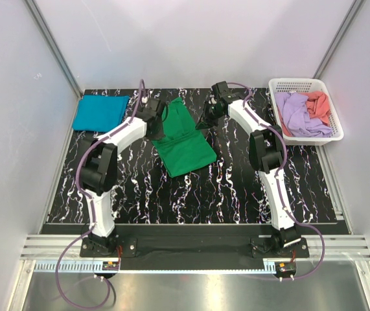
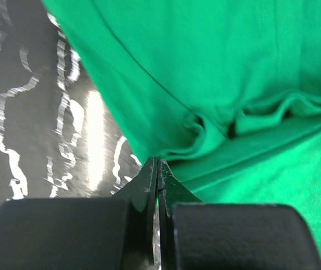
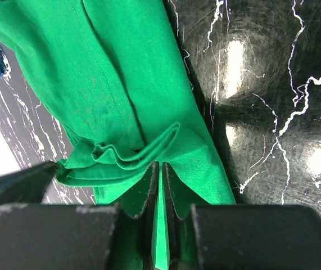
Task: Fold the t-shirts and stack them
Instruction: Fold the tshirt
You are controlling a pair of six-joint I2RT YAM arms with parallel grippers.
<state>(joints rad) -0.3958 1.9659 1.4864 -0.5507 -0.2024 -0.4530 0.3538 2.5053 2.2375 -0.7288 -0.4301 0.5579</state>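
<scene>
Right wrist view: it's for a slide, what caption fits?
Right gripper shut on a fold of the bright green soft cloth t-shirt, black white-veined tabletop beside it.

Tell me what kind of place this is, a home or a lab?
Most likely a robot lab test cell, not a home: a left arm and right arm bolted to a metal rail, plain white walls boxing in the marbled table, and a green shirt and basket set out.

No text or label (in any view) can be read.
</scene>
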